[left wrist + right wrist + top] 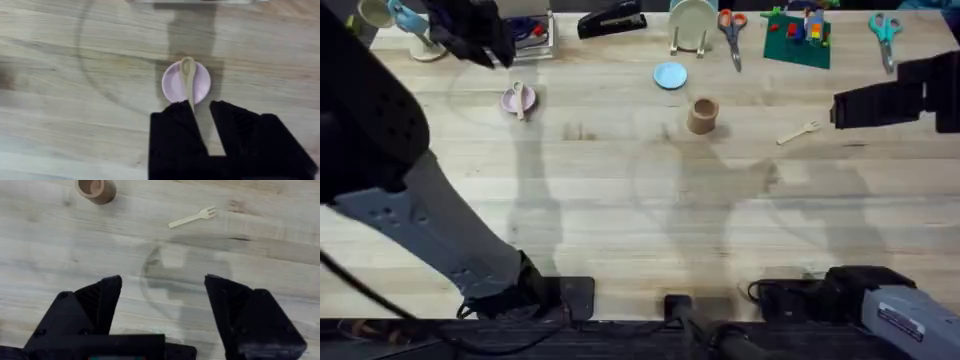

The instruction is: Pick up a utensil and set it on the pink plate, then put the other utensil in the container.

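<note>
Your wooden spoon (pixel 521 98) lies on the pink plate (pixel 509 100), upper left of the overhead frame. The wooden fork (pixel 799 131) rests right of the cork cup (pixel 702 115). Both the left gripper (pixel 203 112) and right gripper (pixel 162 292) stand spread, empty.

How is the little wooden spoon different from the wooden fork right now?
The spoon lies across the pink plate; the fork lies on the bare table, beside the container. The spoon ends in an oval bowl, the fork in short tines. Both are small, pale wood, and neither is held.
</note>
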